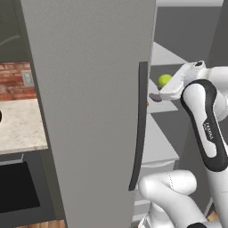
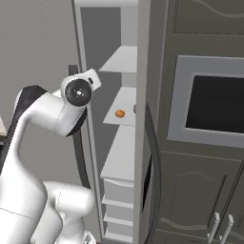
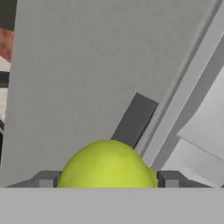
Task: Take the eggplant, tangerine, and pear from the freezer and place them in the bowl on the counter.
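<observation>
One marking visible: small dark lettering on white arm link [image 1: 209, 129], running along link, below and behind jaws in left base view. Too small and blurred to read with certainty. No readable text, number or sign on freezer door [image 1: 89, 111], its dark handle [image 1: 139, 124], shelves [image 2: 125, 107] beyond jaws, or dark cabinets [image 2: 200, 181] to the side.

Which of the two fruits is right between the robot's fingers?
The yellow-green pear: it sits between the two fingertips of the gripper at the open freezer. The small orange tangerine lies apart on a freezer shelf.
</observation>
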